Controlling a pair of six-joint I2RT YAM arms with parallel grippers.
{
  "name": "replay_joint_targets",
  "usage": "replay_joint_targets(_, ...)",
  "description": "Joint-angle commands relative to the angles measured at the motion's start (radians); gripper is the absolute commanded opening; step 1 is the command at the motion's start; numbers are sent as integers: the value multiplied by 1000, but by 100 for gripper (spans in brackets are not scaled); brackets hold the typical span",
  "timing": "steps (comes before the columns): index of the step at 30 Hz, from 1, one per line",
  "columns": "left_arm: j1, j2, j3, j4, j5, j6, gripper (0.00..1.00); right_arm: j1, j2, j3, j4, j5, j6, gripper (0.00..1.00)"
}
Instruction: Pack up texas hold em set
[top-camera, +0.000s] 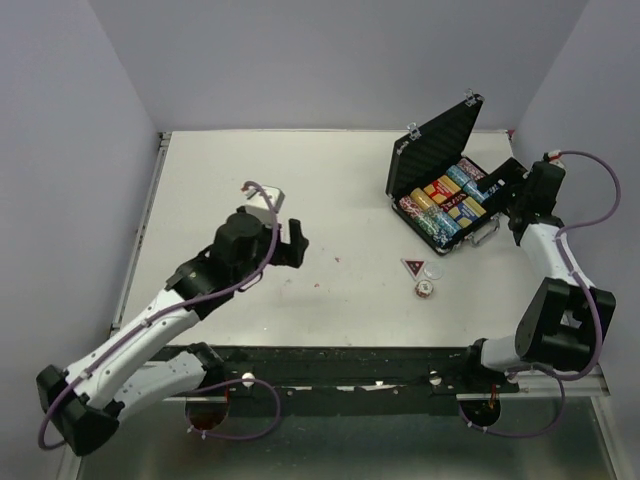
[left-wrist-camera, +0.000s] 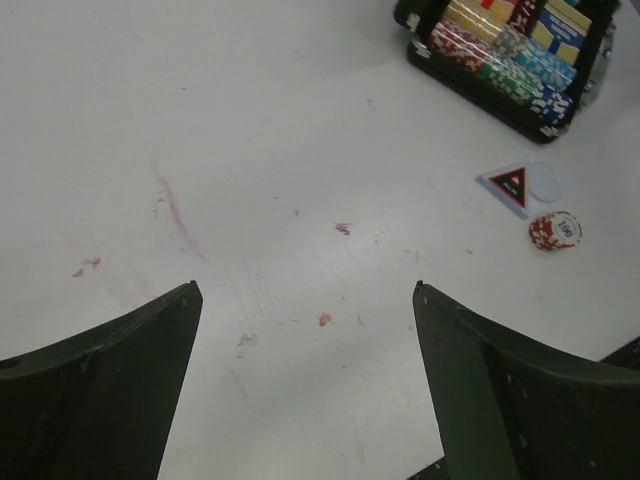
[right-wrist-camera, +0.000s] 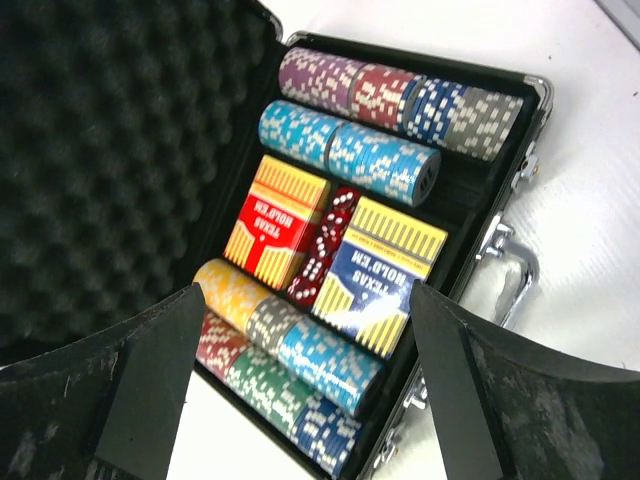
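**Case open at far right; three pieces loose in front of it**

Black briefcase-style case (top-camera: 455, 195) on the surface (top-camera: 250, 180), far right. Lid (right-wrist-camera: 110, 150) raised, lined with egg-crate foam. Silver handle (right-wrist-camera: 510, 260) on the tray's front wall.

Inside the tray:
- Four chip rows (right-wrist-camera: 350, 150): purple/red/blue/grey; light blue; yellow/grey/blue; red/green/blue.
- Two card decks, one red (right-wrist-camera: 275, 220) and one blue (right-wrist-camera: 385, 265), both printed "TEXAS HOLD'EM".
- One line of red dice (right-wrist-camera: 325, 245) wedged between the decks.

Loose on the surface, near the case's handle side:
- One dark triangular marker (left-wrist-camera: 508, 185).
- One clear disc (left-wrist-camera: 548, 182), just beside the marker.
- One small chip stack (left-wrist-camera: 555, 231), red and white, top chip marked "100".

Left tool (left-wrist-camera: 305, 287): open, fingers wide apart, only bare surface between them. Positioned mid-surface, well apart from the case and loose pieces. Several red smudges (left-wrist-camera: 343, 228) on the surface beneath.

Right tool (right-wrist-camera: 308, 290): open, gripping nothing, poised over the open tray.
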Motion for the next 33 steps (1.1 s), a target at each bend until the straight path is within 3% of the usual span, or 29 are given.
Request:
replay_joint_targets(1, -226, 197, 109, 52, -147, -102, 94, -1, -106, -33, -80, -40, -3, 91)
replay_joint_targets(4, -327, 331, 188, 103, -143, -94, 94, -1, -179, -51, -108, -26, -9, 91)
replay_joint_targets(16, -551, 886, 554, 184, 12, 39, 91, -1, -391, -45, -234, 28, 14, 91)
replay_joint_targets(23, -584, 1063, 643, 190, 75, 53, 86, -1, -431, -71, -257, 14, -5, 91)
replay_joint_targets(33, -591, 1213, 731, 195, 29, 58, 84, -1, -421, -76, -248, -25, 0, 91)
